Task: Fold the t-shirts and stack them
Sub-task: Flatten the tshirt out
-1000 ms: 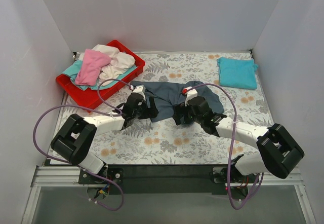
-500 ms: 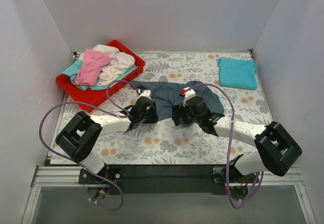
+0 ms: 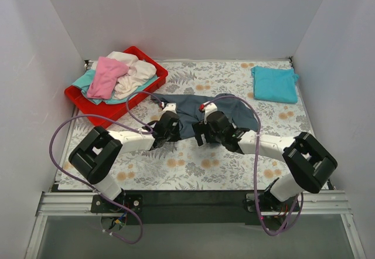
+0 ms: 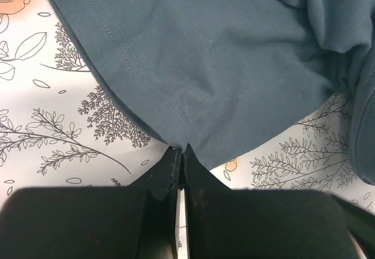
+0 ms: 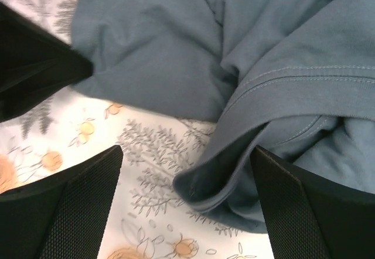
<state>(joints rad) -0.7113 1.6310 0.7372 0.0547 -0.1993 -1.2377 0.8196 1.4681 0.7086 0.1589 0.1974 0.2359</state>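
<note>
The slate grey-blue t-shirt (image 3: 234,113) lies crumpled at the middle of the table. My left gripper (image 3: 169,129) is at its near left edge, shut on the hem corner of the shirt (image 4: 222,65); its fingers (image 4: 193,177) meet tightly at the cloth. My right gripper (image 3: 202,131) is just beside it on the near edge and stands open (image 5: 186,150). A rolled fold of the shirt's hem (image 5: 220,183) lies between its fingers, untouched on the left side. A folded turquoise t-shirt (image 3: 274,84) rests at the back right.
A red tray (image 3: 79,104) at the back left holds pink (image 3: 107,76), cream-white (image 3: 136,71) and teal (image 3: 88,82) shirts in a heap. The floral table cover (image 3: 193,165) is bare in front of the grippers. White walls enclose three sides. Purple cables loop over both arms.
My left gripper moved down at the shirt's near edge and closed on the hem corner. My right gripper moved left toward it, still open, slightly narrower.
</note>
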